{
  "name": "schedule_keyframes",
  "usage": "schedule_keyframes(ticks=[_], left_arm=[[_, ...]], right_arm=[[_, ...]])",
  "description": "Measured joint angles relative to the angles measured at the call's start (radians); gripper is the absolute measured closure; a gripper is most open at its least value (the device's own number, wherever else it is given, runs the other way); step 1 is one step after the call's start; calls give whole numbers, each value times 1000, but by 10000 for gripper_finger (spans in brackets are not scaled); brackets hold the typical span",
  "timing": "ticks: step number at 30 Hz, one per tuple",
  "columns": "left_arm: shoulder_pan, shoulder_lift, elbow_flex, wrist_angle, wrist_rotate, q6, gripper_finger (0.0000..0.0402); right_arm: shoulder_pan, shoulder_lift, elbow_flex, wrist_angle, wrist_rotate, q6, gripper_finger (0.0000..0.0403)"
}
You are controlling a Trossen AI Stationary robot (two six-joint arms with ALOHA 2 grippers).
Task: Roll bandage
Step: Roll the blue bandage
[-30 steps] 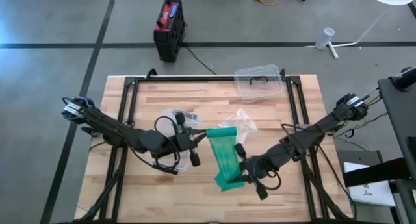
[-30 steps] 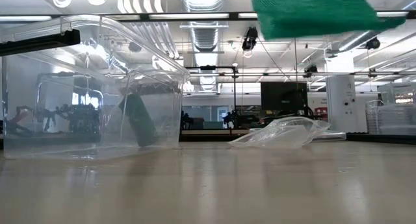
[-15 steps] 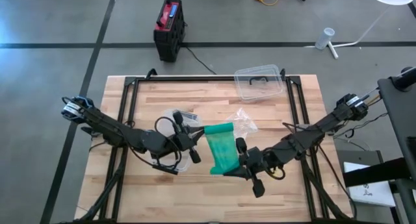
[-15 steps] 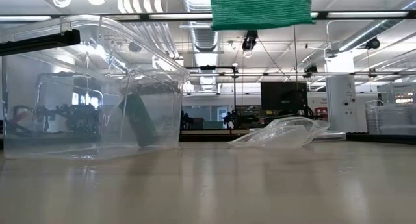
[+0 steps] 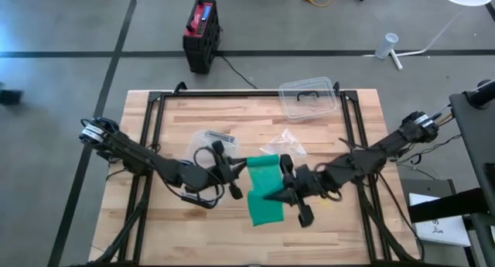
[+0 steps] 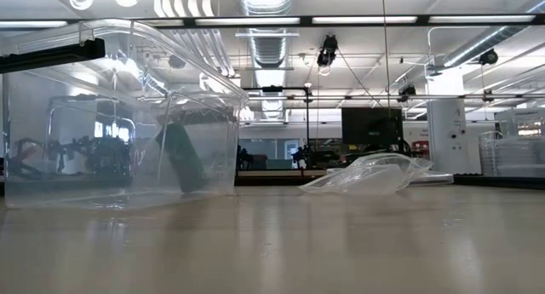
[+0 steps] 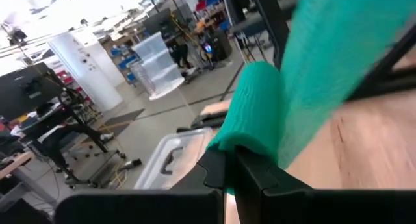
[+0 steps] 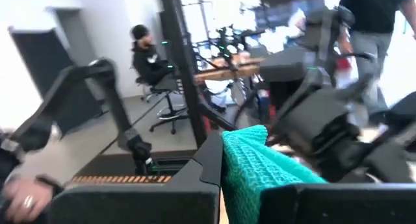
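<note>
The bandage (image 5: 265, 191) hangs lengthwise toward the table's near edge, pinched by left gripper (image 5: 241, 165) and right gripper (image 5: 284, 174).

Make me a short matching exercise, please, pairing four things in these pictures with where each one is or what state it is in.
Things:
1. green bandage
2. clear container
3. clear plastic bag
4. red and black box

Places or states:
A. on the floor beyond the table
B. held up between the left tool and the right tool
C. at the table's far edge
D. crumpled on the wood just beyond the bandage

Pairs: 1-B, 2-C, 3-D, 4-A
</note>
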Motion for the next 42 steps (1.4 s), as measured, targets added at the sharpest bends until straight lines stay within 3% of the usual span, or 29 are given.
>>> schedule_keyframes(ticks=[6, 13, 17, 24, 28, 36, 42], left_arm=[[-30, 47, 7, -9, -6, -1, 401], [-88, 34, 7, -22, -8, -7, 401], [-95, 32, 8, -76, -9, -56, 401], [-113, 33, 8, -151, -44, -123, 401], [-116, 33, 8, -184, -104, -123, 401], [-114, 33, 8, -228, -129, -127, 401], [-116, 33, 8, -272, -100, -130, 401]], right_arm=[[-70, 1, -4, -21, 6, 157, 379], [-105, -23, -5, -10, 21, 176, 275], [-123, -21, -5, 20, 98, 232, 216], [-147, -33, -5, 25, 149, 323, 150], [-131, -37, -5, 31, 148, 362, 130], [-75, -29, -6, 108, 152, 336, 119], [-90, -32, -6, 151, 305, 265, 121]])
